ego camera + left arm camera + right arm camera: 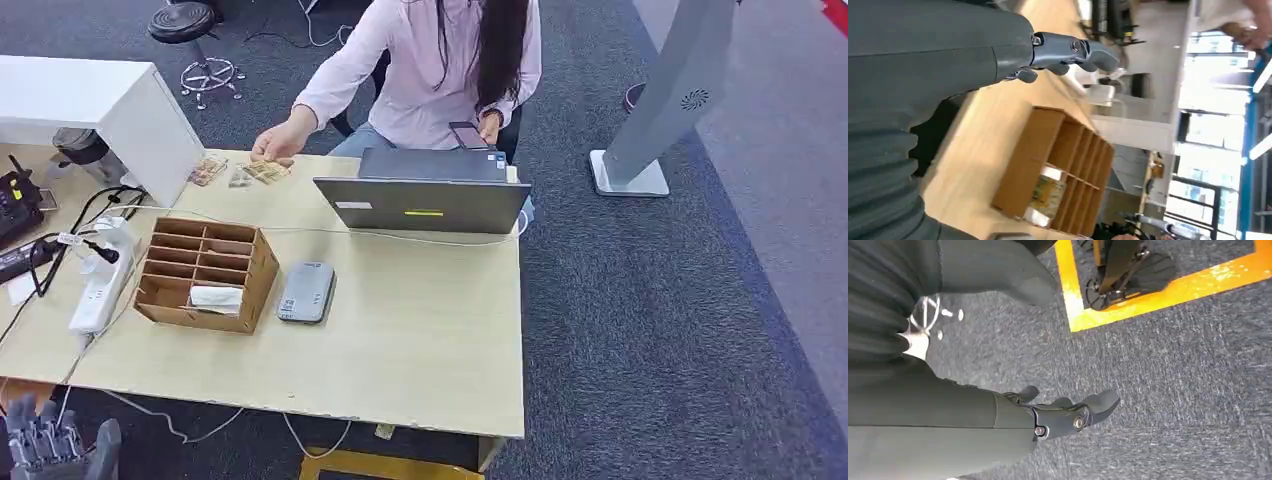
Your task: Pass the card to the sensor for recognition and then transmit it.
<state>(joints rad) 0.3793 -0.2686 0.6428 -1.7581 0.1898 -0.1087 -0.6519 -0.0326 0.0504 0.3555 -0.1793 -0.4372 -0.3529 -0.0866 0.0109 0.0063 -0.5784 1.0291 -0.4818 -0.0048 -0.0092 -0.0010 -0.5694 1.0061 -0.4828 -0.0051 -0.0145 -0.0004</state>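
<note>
Lying in the organizer's [205, 272] near compartment, the card [216, 296] shows no legible print. The left hand [55, 445] hovers empty, fingers apart, above the table's [420, 340] near-left edge; the right hand [1068, 412] hangs empty, fingers apart, over carpet.

Left robot hand [50, 445] low, fingers apart, holding nothing. Right robot hand [1063, 415] hanging, fingers loosely extended, empty.
</note>
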